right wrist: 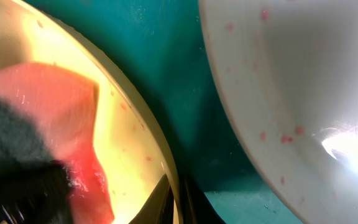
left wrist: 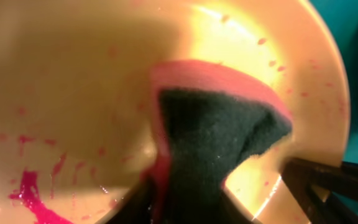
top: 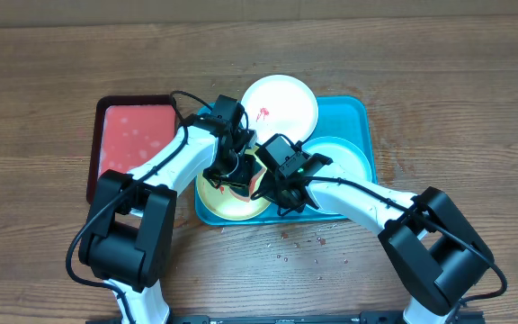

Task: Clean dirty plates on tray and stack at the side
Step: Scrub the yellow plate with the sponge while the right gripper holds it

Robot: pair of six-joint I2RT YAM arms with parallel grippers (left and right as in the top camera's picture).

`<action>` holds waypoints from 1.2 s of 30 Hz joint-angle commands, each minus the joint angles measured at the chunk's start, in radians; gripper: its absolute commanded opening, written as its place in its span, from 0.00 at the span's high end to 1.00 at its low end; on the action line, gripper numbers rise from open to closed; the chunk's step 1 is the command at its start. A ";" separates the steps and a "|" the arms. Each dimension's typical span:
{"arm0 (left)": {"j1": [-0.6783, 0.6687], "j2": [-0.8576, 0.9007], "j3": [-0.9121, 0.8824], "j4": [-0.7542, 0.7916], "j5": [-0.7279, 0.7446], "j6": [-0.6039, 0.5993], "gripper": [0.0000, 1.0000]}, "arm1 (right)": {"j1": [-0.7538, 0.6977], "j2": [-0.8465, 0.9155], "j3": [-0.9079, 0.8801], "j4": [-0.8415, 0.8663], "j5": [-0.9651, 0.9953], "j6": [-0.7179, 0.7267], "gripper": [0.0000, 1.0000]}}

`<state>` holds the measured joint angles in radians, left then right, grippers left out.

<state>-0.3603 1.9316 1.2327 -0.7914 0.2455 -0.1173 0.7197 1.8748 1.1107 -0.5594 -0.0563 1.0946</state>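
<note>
The wooden desk [top: 439, 81] carries the turquoise tray [top: 351, 113] at its middle, with a smaller red tray [top: 138, 135] just beside it on the left. Three plates are on the turquoise tray: the white plate [top: 280, 106], smeared red, leans over the far rim, the mint-rimmed plate [top: 344, 160] lies in the right half, speckled pink, and the lime-rimmed plate [top: 227, 200] lies at the near left corner with red streaks inside. The right tool [right wrist: 178, 194] is clamped on the lime-rimmed plate's rim, one finger on each side. The left tool [left wrist: 179, 208] is closed on a red sponge [left wrist: 219, 127] whose dark scouring face shows, pressed into that plate's bowl. Small red specks [top: 306, 239] dot the desk in front of the tray
</note>
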 commanded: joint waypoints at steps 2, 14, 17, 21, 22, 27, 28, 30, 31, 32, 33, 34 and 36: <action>0.000 -0.005 -0.027 -0.021 -0.200 -0.115 0.96 | -0.008 0.021 -0.003 0.005 0.010 -0.002 0.93; 0.046 -0.006 -0.011 -0.122 -0.522 -0.288 0.96 | -0.008 0.021 -0.003 0.001 0.010 -0.002 0.94; 0.065 -0.006 0.010 -0.120 -0.518 -0.288 0.96 | -0.008 0.021 -0.003 0.001 0.010 -0.002 0.94; 0.074 -0.006 0.049 -0.097 -0.446 -0.282 0.96 | -0.008 0.021 -0.003 0.002 0.010 -0.002 0.94; 0.074 -0.006 0.056 -0.087 -0.410 -0.270 0.96 | -0.008 0.021 -0.003 0.002 0.010 -0.002 0.94; 0.073 -0.006 0.097 -0.052 -0.224 -0.224 0.96 | -0.008 0.021 -0.003 0.001 0.011 -0.003 0.94; 0.073 -0.006 0.098 -0.039 -0.178 -0.214 0.96 | -0.008 0.021 -0.003 0.001 0.011 -0.003 0.94; 0.073 -0.006 0.098 -0.018 -0.080 -0.191 0.96 | -0.008 0.021 -0.003 0.002 0.012 -0.003 0.94; 0.072 -0.006 0.098 -0.016 -0.037 -0.188 0.96 | -0.008 0.021 -0.003 0.002 0.013 -0.002 0.94; 0.072 -0.006 0.098 -0.019 -0.019 -0.188 0.96 | -0.009 0.021 -0.003 0.002 0.013 -0.002 0.94; 0.071 -0.006 0.098 -0.024 -0.018 -0.189 0.96 | -0.009 0.021 -0.003 0.002 0.013 -0.002 0.94; 0.070 -0.006 0.097 -0.031 -0.021 -0.189 0.96 | -0.009 0.021 -0.003 0.003 0.013 -0.002 0.94; 0.070 -0.006 0.084 -0.032 -0.041 -0.190 0.96 | -0.009 0.021 -0.003 0.002 0.013 -0.003 0.94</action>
<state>-0.2928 1.9198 1.3071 -0.8215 0.1455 -0.3328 0.7197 1.8751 1.1107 -0.5499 -0.0677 1.0954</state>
